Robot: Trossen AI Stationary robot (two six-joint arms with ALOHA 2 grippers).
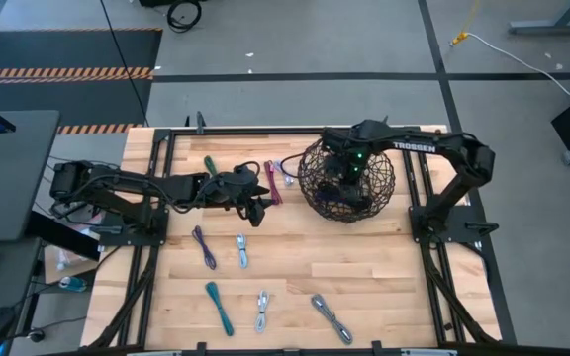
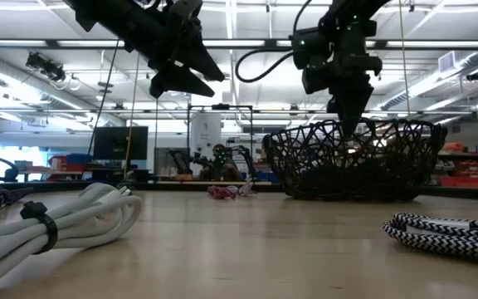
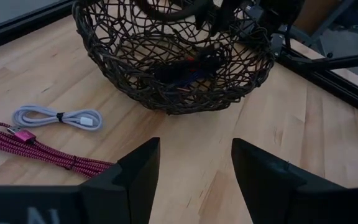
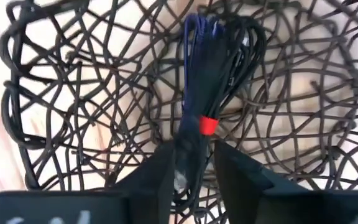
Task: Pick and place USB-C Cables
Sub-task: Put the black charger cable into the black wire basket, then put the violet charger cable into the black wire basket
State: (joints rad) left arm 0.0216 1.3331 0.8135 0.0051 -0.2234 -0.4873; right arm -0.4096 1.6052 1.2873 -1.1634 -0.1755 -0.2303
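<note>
My right gripper (image 4: pixel 190 177) reaches down into the dark wire-mesh basket (image 1: pixel 312 198) and is opening over a black cable bundle with a red tie (image 4: pixel 207 124). In the low view its fingers (image 2: pixel 348 123) dip below the basket rim. My left gripper (image 3: pixel 194 168) is open and hangs above bare wood between the basket and a maroon cable (image 3: pixel 36 149), with a small white cable (image 3: pixel 58 117) beside it. From above, the left gripper (image 1: pixel 258 210) sits just left of the basket. Other bundles lie flat on the table: green (image 1: pixel 209 166), purple (image 1: pixel 204 247), teal (image 1: pixel 219 308). My right gripper is parting its two fingers at one end (image 4: pixel 188 158) of the black bundle, just short of the red tie. The fingers come from above, pointing down into the basket, and lie along the bundle. The rest of the bundle stretches away over the basket's mesh floor; whether it rests there I cannot tell.
More cables lie toward the near edge: a white-blue one (image 1: pixel 241 251), a white one (image 1: pixel 262 310) and a grey braided one (image 1: pixel 332 318). In the low view, a white bundle (image 2: pixel 56 220) and a black-white braided one (image 2: pixel 451 232) lie close to the camera. Bare wood shows on the near right.
</note>
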